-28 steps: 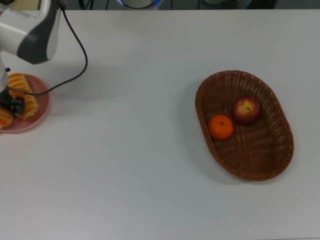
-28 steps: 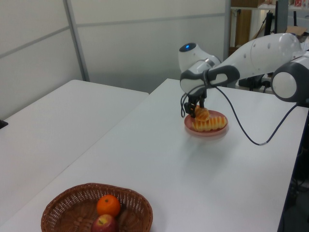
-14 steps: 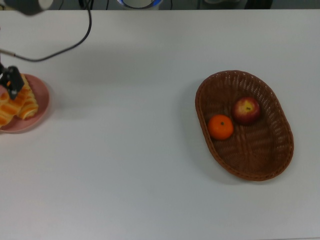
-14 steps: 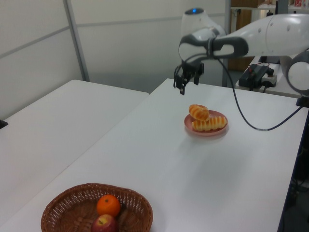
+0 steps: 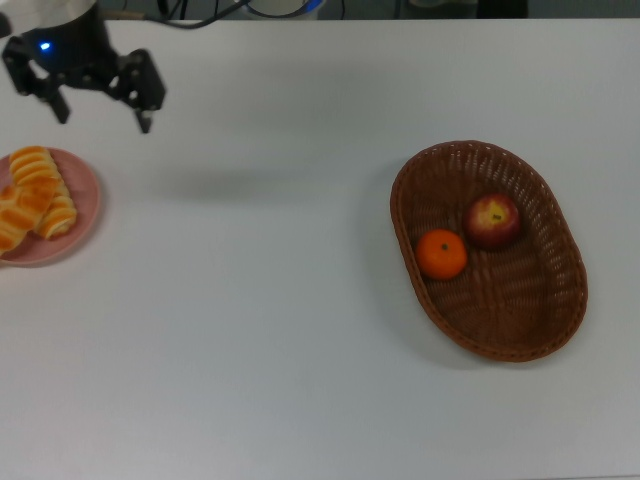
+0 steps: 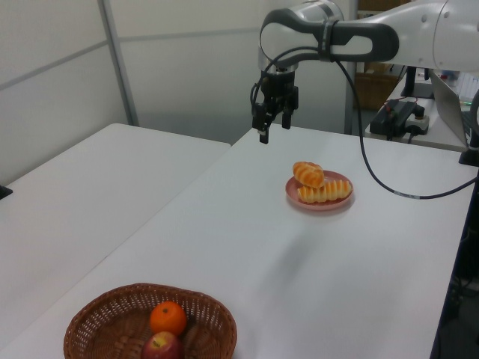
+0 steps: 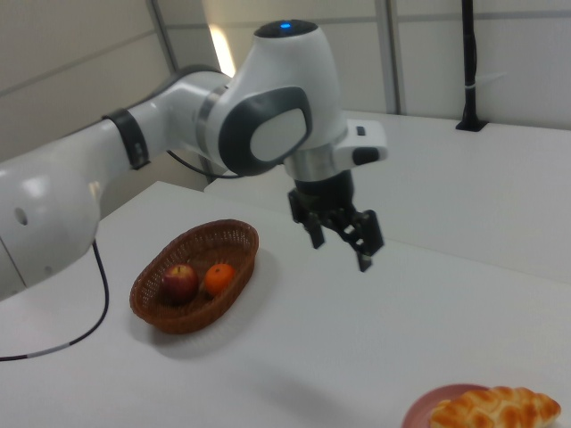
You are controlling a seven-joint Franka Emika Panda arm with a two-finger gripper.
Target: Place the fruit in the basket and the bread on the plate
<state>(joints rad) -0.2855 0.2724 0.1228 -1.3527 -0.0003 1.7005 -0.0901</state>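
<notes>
Hovering above the white table, my gripper hung with jaws apart and empty; both bread rolls lay on the pink plate; apple and tangerine sat side by side in the wicker basket, well apart from the plate.

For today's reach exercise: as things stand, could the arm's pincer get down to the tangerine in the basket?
Probably yes: the pincer hangs open and empty, and the tangerine lies uncovered in the open-topped basket, beside the apple.
</notes>
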